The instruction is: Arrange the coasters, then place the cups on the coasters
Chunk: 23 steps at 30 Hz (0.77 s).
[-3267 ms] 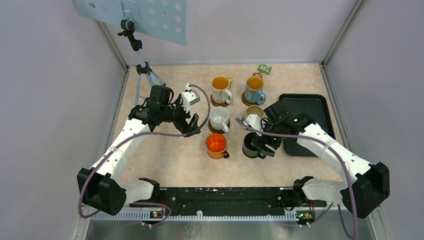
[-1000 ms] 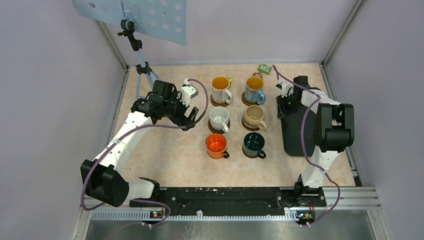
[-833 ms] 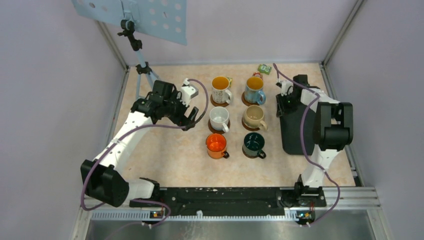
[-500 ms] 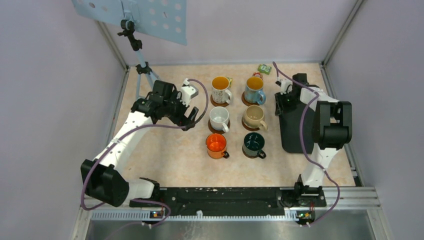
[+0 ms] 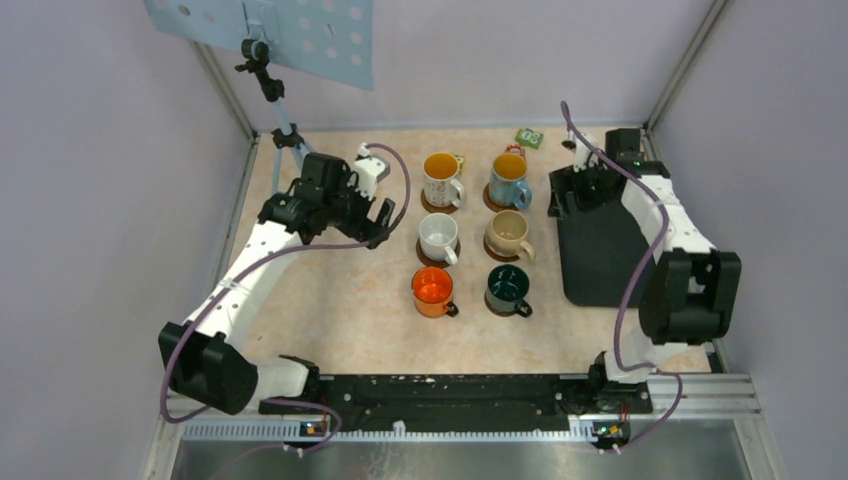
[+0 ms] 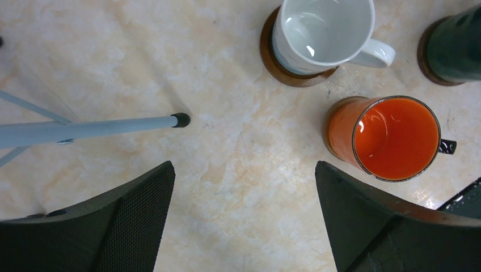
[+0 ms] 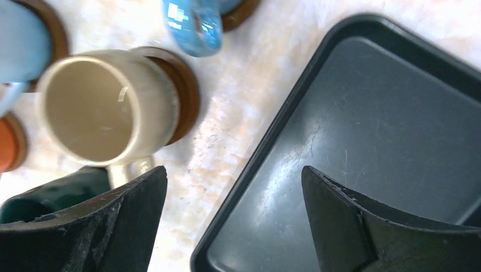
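At mid-table, six handled ceramic mugs (image 5: 438, 236) stand in two near-to-far columns of three, each on a flat round brown wooden coaster (image 6: 295, 79). Left of them, the left gripper (image 6: 244, 170) hangs over the marbled beige tabletop (image 5: 340, 300), jaws spread wide and empty. To their right, the right gripper (image 7: 233, 170), likewise spread and empty, hangs over the far-left edge of the black rectangular tray (image 5: 600, 255).

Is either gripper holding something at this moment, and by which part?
Nothing is held. The left gripper and the right gripper are both open and empty.

Beige marbled table (image 5: 340, 310): six coasters (image 7: 186, 99), black tray (image 5: 595, 260), green packet (image 5: 529, 138), tripod stand (image 5: 288, 138).
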Motion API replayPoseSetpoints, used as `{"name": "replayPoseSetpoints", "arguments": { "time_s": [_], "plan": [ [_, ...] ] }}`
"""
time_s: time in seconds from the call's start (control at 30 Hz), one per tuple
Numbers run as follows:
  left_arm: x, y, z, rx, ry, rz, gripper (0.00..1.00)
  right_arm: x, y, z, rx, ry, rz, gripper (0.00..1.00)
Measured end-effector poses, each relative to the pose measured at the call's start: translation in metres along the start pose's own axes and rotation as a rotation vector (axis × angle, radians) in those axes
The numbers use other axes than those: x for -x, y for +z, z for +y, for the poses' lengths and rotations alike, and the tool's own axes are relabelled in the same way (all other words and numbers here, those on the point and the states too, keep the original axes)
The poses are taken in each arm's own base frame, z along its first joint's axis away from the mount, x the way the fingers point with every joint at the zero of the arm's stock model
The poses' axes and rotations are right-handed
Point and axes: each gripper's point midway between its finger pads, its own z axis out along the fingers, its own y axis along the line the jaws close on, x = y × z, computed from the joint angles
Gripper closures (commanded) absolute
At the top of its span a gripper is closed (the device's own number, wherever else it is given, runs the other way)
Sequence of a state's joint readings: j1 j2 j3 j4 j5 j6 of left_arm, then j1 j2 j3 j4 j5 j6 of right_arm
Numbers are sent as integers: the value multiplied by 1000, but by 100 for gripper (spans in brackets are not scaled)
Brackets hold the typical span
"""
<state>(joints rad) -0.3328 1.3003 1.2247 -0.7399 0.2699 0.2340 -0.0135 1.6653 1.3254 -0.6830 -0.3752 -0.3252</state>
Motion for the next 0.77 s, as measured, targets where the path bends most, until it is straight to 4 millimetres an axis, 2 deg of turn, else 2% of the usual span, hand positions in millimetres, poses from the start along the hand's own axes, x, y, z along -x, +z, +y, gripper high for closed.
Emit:
{"name": "replayPoseSetpoints", "arguments": {
  "time_s": [0.1,0.2,0.33,0.43,0.63,0.77],
  "plan": [
    [9,-3,8,44,-7,-24,1,18,-41,18,10,-40,-95,13],
    [9,-2,17,94,-11,-19,1,28,-75,38,29,-77,-184,13],
    [3,8,26,127,-17,16,1,13,-103,67,79,-91,-238,13],
    [-3,16,30,137,-23,46,1,-6,-106,80,114,-76,-226,13],
    [-16,27,33,141,-46,80,1,-40,-87,89,166,-17,-150,13],
    [-20,27,36,149,-69,85,1,-49,-83,91,180,4,-129,13]
  ]
}}
